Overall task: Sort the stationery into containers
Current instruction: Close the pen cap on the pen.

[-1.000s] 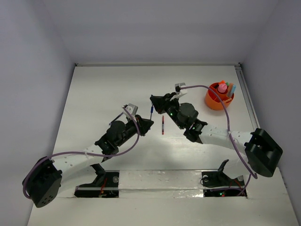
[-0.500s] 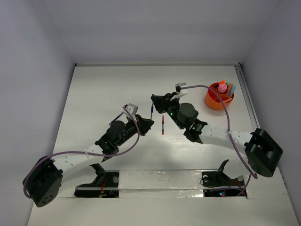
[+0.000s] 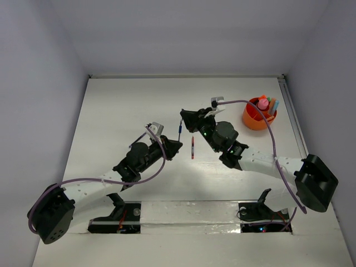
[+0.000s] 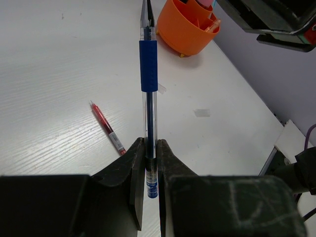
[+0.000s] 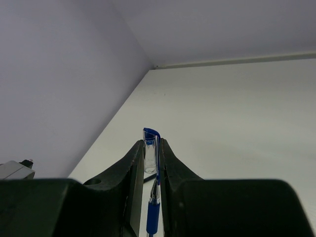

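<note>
Blue pen [image 4: 148,64] was held mid-table, off the surface, spanning btwn both grippers. L gripper [image 4: 148,150] had its jaws closed tight on the pen's back end, w/ the clear barrel pinched btwn the fingers and the blue grip section pointing away toward the R gripper. R gripper [image 5: 151,147] had its jaws nearly closed, clamped on the clear cap [image 5: 150,154] w/ a blue clip at the pen's other end. In the R wrist view the metal tip and blue grip showed just below the cap; couldn't tell if the cap was seated or pulled free. Red pen [image 4: 107,129] lay flat on the table [image 3: 122,105], just right of the L gripper and apart from the blue pen. Orange cup [image 3: 251,121] stood far right, well apart from both grippers, w/ pink, teal and orange items inside.
</note>
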You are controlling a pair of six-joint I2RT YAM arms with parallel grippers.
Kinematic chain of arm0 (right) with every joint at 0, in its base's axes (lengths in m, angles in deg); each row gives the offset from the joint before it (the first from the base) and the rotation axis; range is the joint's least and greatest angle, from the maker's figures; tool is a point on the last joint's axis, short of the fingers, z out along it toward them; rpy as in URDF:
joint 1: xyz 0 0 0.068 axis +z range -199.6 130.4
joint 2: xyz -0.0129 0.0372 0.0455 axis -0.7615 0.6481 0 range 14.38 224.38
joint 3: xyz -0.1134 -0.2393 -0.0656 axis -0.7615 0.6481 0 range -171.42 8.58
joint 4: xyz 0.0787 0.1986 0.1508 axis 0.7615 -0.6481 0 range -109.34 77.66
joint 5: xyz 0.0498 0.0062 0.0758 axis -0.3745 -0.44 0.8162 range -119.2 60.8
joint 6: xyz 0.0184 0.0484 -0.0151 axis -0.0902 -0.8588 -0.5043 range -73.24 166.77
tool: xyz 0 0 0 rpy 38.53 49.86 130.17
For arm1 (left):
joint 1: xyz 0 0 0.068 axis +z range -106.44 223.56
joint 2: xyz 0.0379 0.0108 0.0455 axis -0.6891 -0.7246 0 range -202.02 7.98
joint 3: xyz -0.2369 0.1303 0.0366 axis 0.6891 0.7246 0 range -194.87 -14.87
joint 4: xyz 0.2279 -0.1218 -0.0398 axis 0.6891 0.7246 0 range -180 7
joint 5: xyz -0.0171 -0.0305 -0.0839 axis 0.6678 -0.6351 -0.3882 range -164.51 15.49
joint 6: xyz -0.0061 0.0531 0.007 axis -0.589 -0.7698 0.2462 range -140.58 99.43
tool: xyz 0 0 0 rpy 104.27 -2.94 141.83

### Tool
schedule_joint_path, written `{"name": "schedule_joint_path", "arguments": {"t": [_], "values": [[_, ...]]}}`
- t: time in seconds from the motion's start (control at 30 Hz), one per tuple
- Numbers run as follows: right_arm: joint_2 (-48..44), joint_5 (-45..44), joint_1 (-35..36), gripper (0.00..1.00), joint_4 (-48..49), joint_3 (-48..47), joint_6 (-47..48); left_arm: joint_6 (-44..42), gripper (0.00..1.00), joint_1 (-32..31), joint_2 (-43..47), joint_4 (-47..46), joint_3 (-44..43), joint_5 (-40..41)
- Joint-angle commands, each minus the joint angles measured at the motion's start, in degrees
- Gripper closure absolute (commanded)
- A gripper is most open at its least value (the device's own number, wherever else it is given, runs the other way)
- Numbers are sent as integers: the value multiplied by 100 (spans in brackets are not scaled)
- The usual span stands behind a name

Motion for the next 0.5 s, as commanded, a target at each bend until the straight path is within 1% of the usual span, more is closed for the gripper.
{"name": "schedule_joint_path", "arguments": {"t": [0.0, 0.47], "values": [[-74, -132, 44, 100, 302, -80, 69, 27, 100, 1, 98, -302, -16, -49], [224, -132, 44, 100, 232, -97, 34, 10, 100, 1, 177, -310, 11, -31]]}}
